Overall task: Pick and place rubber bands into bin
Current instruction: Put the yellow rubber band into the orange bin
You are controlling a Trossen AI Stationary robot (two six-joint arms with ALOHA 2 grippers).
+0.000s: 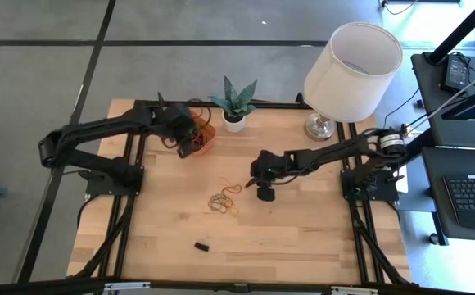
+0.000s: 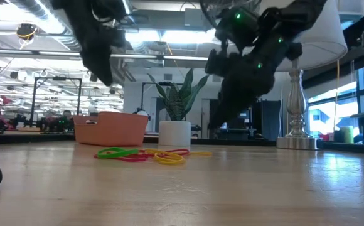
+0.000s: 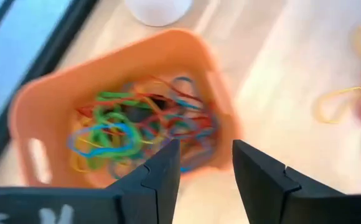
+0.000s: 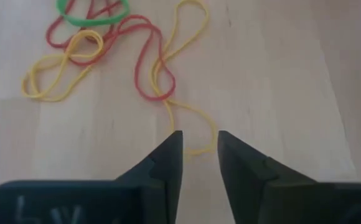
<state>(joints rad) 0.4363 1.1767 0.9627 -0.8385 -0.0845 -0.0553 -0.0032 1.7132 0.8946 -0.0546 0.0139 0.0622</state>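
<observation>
Left gripper (image 3: 205,171), jaws apart and empty, hangs over shallow orange plastic bin (image 3: 34,109) at 11 o'clock, likely to close its jaws; right gripper (image 4: 199,155), jaws apart, poised over thin coloured rubber bands (image 4: 106,50) mid-table, likely to pick.

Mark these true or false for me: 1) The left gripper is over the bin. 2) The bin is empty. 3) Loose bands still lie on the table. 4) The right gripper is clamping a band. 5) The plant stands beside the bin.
1) True: the left gripper hangs above the bin.
2) False: the bin holds a tangle of mixed-colour bands.
3) True: a loose cluster of rubber bands lies on the table.
4) False: the right gripper is open, nothing between its fingers.
5) True: the plant stands next to the bin.
</observation>
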